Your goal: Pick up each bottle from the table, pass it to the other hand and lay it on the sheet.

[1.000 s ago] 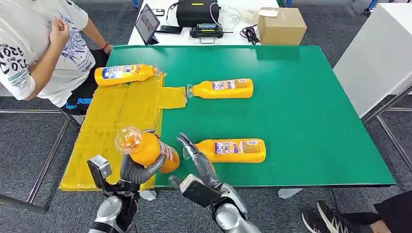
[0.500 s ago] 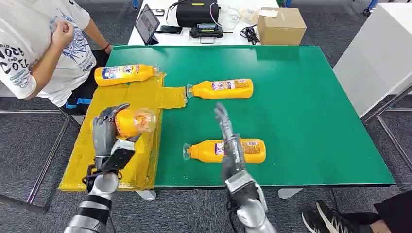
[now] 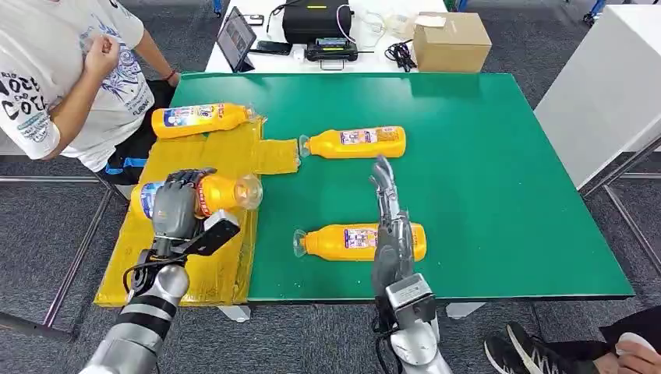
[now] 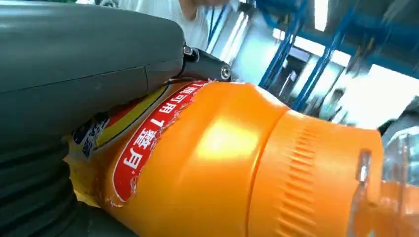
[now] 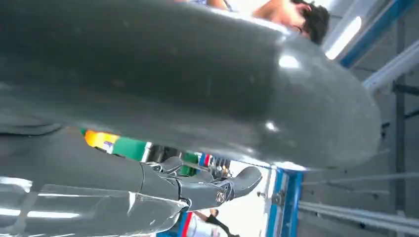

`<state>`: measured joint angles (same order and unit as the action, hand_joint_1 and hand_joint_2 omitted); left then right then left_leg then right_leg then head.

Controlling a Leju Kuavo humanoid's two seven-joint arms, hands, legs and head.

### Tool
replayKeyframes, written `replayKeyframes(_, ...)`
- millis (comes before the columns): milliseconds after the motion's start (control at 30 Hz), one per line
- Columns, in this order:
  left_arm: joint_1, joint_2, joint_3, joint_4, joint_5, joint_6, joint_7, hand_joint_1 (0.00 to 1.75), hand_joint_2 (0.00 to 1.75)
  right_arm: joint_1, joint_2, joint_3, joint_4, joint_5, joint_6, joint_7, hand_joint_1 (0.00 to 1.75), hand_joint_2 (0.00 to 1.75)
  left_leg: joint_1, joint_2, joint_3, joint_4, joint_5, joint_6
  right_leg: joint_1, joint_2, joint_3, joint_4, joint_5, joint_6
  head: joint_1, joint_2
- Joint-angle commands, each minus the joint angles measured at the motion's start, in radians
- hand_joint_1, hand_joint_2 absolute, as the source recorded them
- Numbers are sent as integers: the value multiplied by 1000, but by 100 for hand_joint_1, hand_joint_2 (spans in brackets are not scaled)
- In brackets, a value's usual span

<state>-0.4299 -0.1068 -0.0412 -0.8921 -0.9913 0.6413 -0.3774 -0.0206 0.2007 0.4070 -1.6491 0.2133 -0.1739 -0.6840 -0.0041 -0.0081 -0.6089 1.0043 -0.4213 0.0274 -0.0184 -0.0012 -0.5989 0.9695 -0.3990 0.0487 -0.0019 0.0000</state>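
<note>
1. The left hand (image 3: pixel 175 209) is seen at the near left of the head view, its fingers wrapped over the body of an orange bottle (image 3: pixel 204 194). The held bottle is carried on its side above the yellow sheet (image 3: pixel 187 167), its clear cap end toward the green table (image 3: pixel 483 171). Whether the bottle touches the sheet cannot be told.
2. In the left wrist view the same held bottle (image 4: pixel 232 163) is seen close up, with a torn red-and-white label pressed under a grey finger (image 4: pixel 84 64) of the left hand.
3. The right hand (image 3: pixel 387 214) is shown at the near middle, empty, its fingers stretched straight and pointing away from the robot. It is raised over the nearest lying bottle (image 3: pixel 360 241), which rests on its side on the green surface near the front edge, cap toward the sheet.
4. In the right wrist view the right hand's dark fingers (image 5: pixel 207 185) are seen extended with nothing between them.
5. Farther on, a third bottle (image 3: pixel 355 142) lies on the green surface, its cap just beside a flap of the sheet.
6. A fourth bottle (image 3: pixel 201 119) lies on its side at the far end of the sheet.
7. A person in a white printed shirt (image 3: pixel 58 74) stands at the far left beside the table.
8. Beyond the green table, a white table (image 3: pixel 226 58) bears a cardboard box (image 3: pixel 450 40), a black case (image 3: pixel 316 19) and a tablet (image 3: pixel 235 37).
</note>
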Motion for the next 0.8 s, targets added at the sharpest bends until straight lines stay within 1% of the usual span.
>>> replayKeyframes(33,-119,63,-70,405,-189,-53,112,175,175,-16,5,-51,1,-29,19,28,0,0,0,0,4,-1,-1,-1,1,0,4,-1,-1,-2,0,0)
replayKeyframes(67,-119,64,-76,418,-209,-55,123,175,175,-19,6,-51,13,-29,24,30,0,0,1,1,6,-1,-2,-2,1,0,6,-1,-2,-2,0,0)
replayKeyframes(133,-127,73,-107,457,-273,-94,162,175,175,-26,6,-50,36,-32,40,36,0,0,1,1,4,-1,-1,-1,1,0,5,-1,-1,-2,0,0)
replayKeyframes(200,-142,92,-180,485,-395,-134,245,175,175,-34,9,-49,56,-36,57,43,0,0,1,1,4,0,-1,-2,1,0,5,-1,-2,-2,0,0)
replayKeyframes(233,-141,84,-143,493,-350,-179,211,175,175,-28,11,-54,64,-35,60,43,0,0,1,0,3,0,-1,-1,1,0,3,-1,-1,-2,0,0)
replayKeyframes(267,-139,81,-124,495,-327,-207,191,175,175,-23,11,-55,71,-33,65,41,0,0,2,1,5,0,-2,-2,2,1,6,-1,-2,-2,0,0)
replayKeyframes(333,-139,81,-124,495,-327,-207,191,175,175,-23,11,-55,71,-33,65,41,0,0,1,0,3,-1,-1,-1,0,1,4,-1,0,-1,0,0)
replayKeyframes(367,-139,81,-124,495,-327,-207,191,175,175,-23,11,-55,71,-33,65,41,0,0,1,0,6,-1,-1,-2,1,1,7,-1,-1,-2,0,0)
replayKeyframes(500,-139,81,-124,495,-327,-207,191,175,175,-23,11,-55,71,-33,65,41,0,0,1,2,8,-2,-1,-2,1,3,9,-1,0,-3,0,0)
replayKeyframes(567,-142,83,-130,497,-345,-234,207,175,175,-22,13,-56,73,-29,73,42,0,0,1,3,9,-2,-1,-3,1,3,9,-2,0,-3,0,0)
replayKeyframes(633,-144,76,-104,504,-313,-274,183,175,175,-23,16,-57,82,-27,74,43,0,0,1,2,9,-2,0,-3,1,2,9,-1,0,-2,0,0)
replayKeyframes(667,-141,66,-63,498,-257,-297,147,175,175,-23,19,-60,86,-27,74,43,0,0,1,2,10,-2,0,-3,1,2,10,-2,0,-3,0,0)
replayKeyframes(700,-140,65,-57,499,-244,-328,137,147,175,-25,20,-60,91,-28,77,45,0,0,1,2,11,-2,0,-3,1,2,11,-2,0,-3,0,0)
replayKeyframes(733,-137,61,-36,495,-212,-361,119,47,175,-26,21,-62,96,-30,79,47,0,0,1,2,12,-2,0,-3,1,2,11,-2,0,-2,0,0)
replayKeyframes(767,-136,62,-32,496,-199,-392,112,0,175,-29,21,-62,100,-33,85,50,0,0,1,3,13,-3,0,-3,1,3,13,-2,0,-3,0,0)
replayKeyframes(800,-135,64,-33,502,-189,-430,110,0,175,-32,22,-62,108,-34,87,52,0,0,1,3,13,-3,0,-3,1,3,13,-2,0,-3,0,0)
